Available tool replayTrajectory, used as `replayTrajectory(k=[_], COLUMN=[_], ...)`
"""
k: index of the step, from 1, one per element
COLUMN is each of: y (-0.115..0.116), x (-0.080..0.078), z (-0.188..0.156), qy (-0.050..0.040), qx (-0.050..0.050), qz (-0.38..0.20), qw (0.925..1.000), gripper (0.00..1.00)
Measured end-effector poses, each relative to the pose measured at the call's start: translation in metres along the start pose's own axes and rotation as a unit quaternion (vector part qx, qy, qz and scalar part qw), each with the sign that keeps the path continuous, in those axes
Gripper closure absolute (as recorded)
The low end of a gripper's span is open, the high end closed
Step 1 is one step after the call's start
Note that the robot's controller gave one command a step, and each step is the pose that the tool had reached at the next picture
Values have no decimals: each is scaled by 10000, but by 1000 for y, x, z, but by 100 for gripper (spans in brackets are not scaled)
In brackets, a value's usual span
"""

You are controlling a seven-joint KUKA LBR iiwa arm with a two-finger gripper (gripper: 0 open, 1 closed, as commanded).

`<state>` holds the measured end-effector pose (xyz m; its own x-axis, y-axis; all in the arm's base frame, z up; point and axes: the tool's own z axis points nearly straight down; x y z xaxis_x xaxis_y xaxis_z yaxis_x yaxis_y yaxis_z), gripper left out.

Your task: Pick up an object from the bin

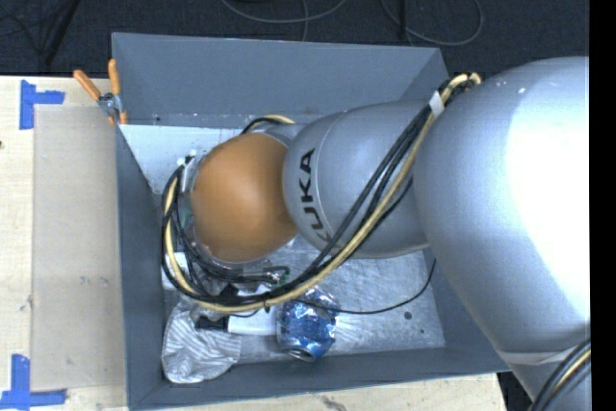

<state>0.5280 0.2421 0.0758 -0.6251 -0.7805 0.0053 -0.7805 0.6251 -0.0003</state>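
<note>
Beneath the orange domed wrist cover [241, 197], ringed by black and yellow cables [178, 245], the arm's tip hangs low over the near-left part of the grey metal bin [279, 72]. Whether its grasp is spread or pressed together cannot be told. Just under it lie a small white flat strip [245, 324] and a crumpled grey-white cloth-like wad [197, 353], close to the wall on the view's left. Beside them, toward the arm, sits a crumpled blue foil wrapper [306, 330]. Beyond that wrapper the bin floor lies open.
</note>
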Motion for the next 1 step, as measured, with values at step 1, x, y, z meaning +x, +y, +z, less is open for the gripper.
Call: replayTrajectory(k=[1], y=[0], x=[0], z=[-2], qy=[-4], qx=[-2], qz=[3], qw=[10000], gripper=[100])
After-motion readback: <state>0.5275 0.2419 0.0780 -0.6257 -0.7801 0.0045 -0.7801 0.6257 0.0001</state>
